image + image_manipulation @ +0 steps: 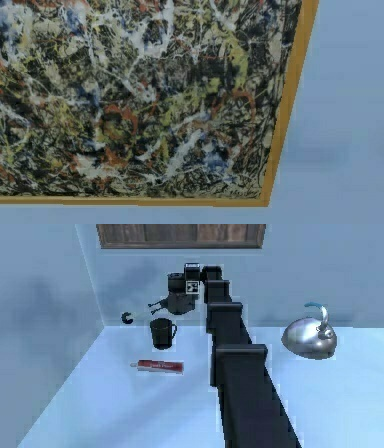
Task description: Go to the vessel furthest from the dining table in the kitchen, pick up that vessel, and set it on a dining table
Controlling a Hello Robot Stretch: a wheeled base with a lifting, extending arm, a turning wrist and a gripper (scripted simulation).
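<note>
In the arm side view we see the arm [240,369], a dark bar running up from the bottom edge over a pale blue countertop [80,404]. The gripper [158,304] sits at its far end, near the back wall [300,274]. The dark mug [162,332] stands upright on the countertop right at the gripper's fingers. We cannot tell if they touch it, or whether the gripper holds anything. A red and white tube [160,367] lies flat lower in the picture, apart from the mug. A small black curved thing [128,319] lies left of the mug. A silver kettle [308,336] with a teal handle stands right of the arm, well apart from the mug. A wood-framed panel [180,234] hangs on the back wall. In the forward view we see a splatter painting [140,95] in a tan frame.
</note>
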